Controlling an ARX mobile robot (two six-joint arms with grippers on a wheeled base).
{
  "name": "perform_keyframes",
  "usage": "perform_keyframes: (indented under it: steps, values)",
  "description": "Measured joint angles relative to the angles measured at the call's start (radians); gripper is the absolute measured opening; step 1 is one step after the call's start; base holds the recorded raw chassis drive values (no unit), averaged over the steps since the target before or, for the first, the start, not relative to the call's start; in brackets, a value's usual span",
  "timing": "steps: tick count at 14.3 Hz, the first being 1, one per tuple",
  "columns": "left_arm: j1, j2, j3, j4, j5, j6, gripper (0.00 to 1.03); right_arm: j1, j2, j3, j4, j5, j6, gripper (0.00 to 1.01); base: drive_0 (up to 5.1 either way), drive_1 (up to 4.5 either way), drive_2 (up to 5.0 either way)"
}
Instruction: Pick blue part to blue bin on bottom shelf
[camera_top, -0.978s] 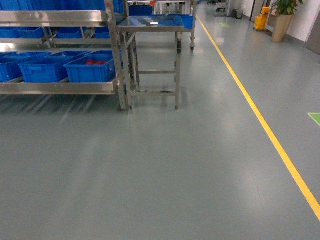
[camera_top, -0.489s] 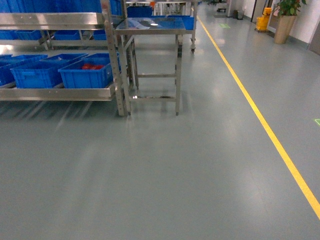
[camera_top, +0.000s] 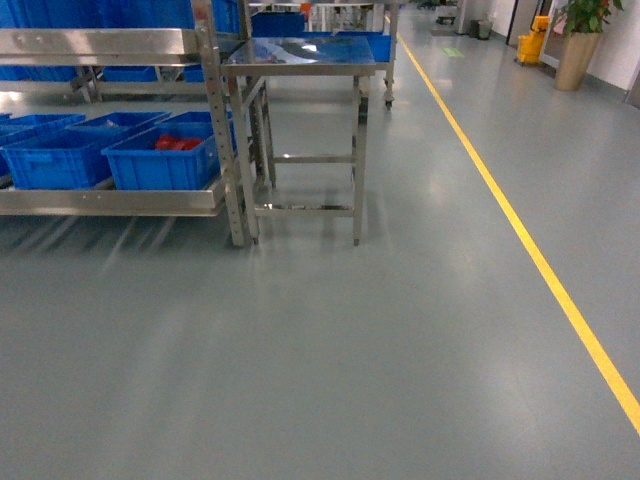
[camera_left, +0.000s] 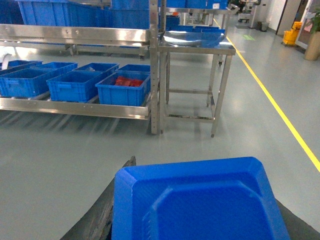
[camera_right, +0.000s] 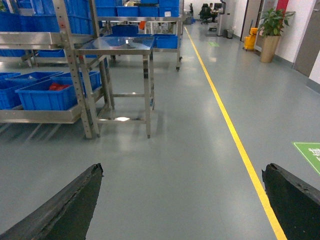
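The blue part (camera_left: 200, 200), a flat bright-blue block with bevelled edges, fills the bottom of the left wrist view. My left gripper (camera_left: 202, 187) is shut on it, and a dark finger (camera_left: 100, 215) shows at its left side. Several blue bins stand in a row on the bottom shelf (camera_left: 75, 107) of a steel rack. The rightmost bin (camera_left: 122, 94) (camera_top: 160, 168) holds red pieces. My right gripper (camera_right: 182, 200) is open over bare floor with nothing between its fingers. Neither gripper shows in the head view.
A steel table (camera_top: 300, 50) stands against the rack's right end post (camera_top: 235, 190). More blue crates fill the upper level (camera_left: 60, 12). A yellow line (camera_top: 520, 230) runs along the floor on the right. A potted plant (camera_top: 580, 50) stands far right.
In the head view the rack and table have slid lower and a little left, and look nearer. The base has rolled closer to them.
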Motion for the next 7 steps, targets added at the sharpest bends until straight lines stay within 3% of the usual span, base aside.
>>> perform_keyframes:
  steps: [7]
  values:
    - [0.000, 0.000, 0.000, -0.003, -0.002, 0.000, 0.44, 0.000, 0.000, 0.000, 0.003, 0.000, 0.000, 0.98, 0.0, 3.98, -4.0]
